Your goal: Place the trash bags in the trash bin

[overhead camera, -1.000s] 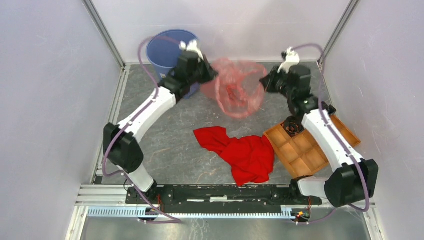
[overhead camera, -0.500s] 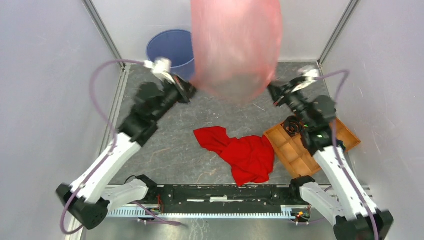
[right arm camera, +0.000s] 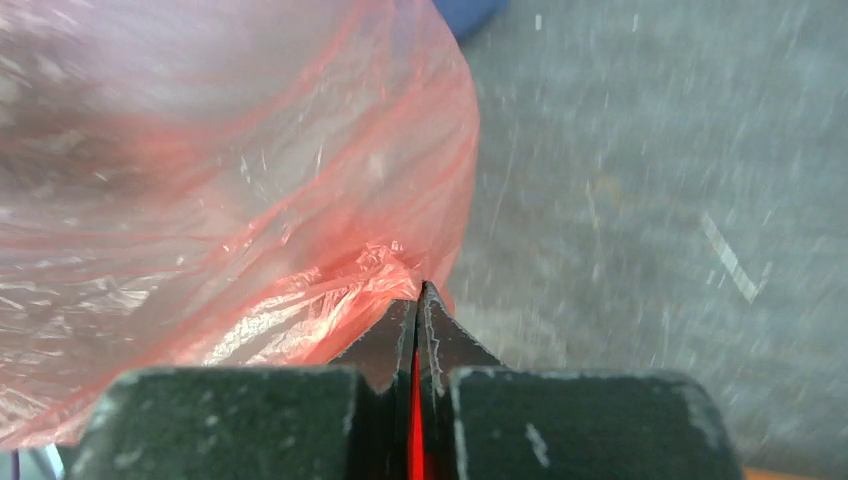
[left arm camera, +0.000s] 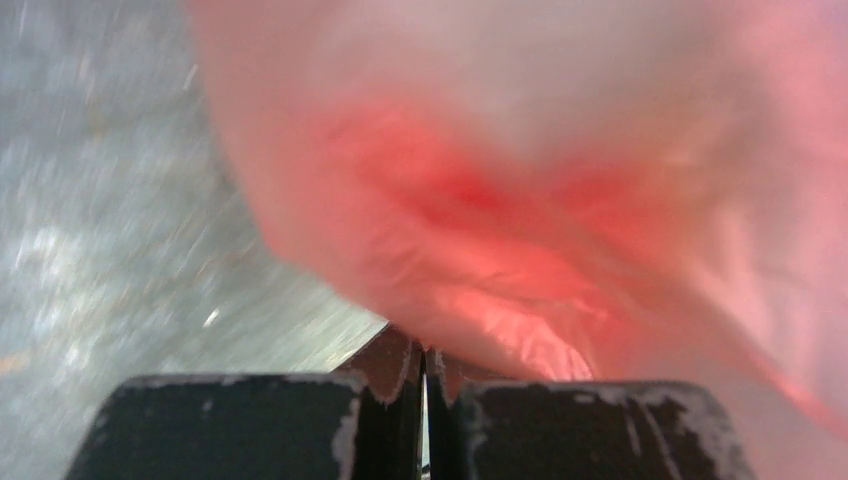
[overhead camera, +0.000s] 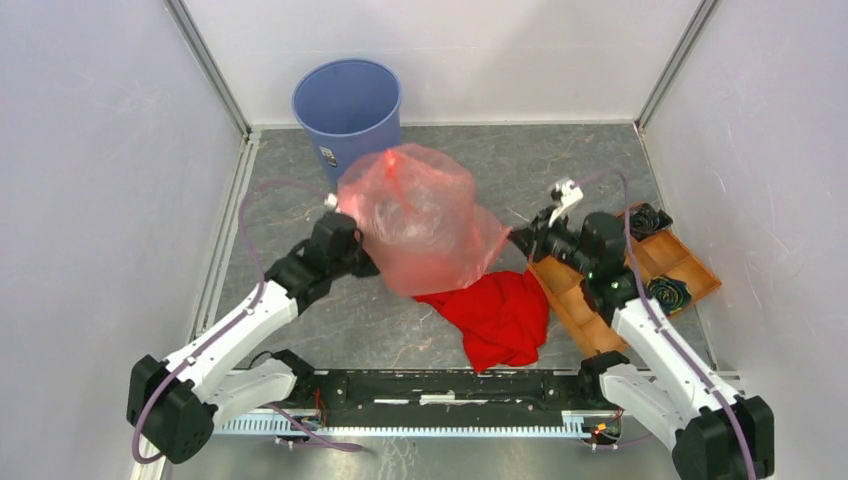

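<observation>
Left pincer is pinched tight on the trash bag, and the right pincer is clamped on its opposite edge! The bag billows between them above the desk, just near-side of the blue trash bin, overlapping the red cloth.

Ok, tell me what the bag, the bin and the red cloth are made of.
The trash bag looks like thin plastic film: translucent, glossy, wrinkled. The trash bin seems to be moulded plastic: smooth, even blue walls. The red cloth is probably fabric: opaque, matt, lying in soft folds.
</observation>
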Available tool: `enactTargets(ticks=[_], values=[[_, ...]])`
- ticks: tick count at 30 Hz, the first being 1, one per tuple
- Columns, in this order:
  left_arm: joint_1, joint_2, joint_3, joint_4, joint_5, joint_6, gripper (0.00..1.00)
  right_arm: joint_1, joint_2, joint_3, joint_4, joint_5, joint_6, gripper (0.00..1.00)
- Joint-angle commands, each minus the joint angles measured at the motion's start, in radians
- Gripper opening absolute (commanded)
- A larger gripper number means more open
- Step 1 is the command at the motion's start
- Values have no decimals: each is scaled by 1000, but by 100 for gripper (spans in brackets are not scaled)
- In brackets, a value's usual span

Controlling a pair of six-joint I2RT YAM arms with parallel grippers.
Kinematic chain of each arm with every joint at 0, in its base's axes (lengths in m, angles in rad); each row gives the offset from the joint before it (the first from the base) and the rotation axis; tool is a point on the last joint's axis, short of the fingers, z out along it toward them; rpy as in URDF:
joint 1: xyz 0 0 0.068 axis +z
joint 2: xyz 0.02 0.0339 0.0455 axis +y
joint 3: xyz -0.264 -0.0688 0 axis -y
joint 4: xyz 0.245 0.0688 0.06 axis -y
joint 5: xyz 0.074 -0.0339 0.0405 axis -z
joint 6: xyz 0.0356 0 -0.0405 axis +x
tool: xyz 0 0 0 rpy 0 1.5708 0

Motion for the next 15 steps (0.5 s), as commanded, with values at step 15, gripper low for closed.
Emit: enactTargets(ticks=[15], values=[[2,155,267,-106,61,-69,2,2,117,214,-109,54,-32,1]])
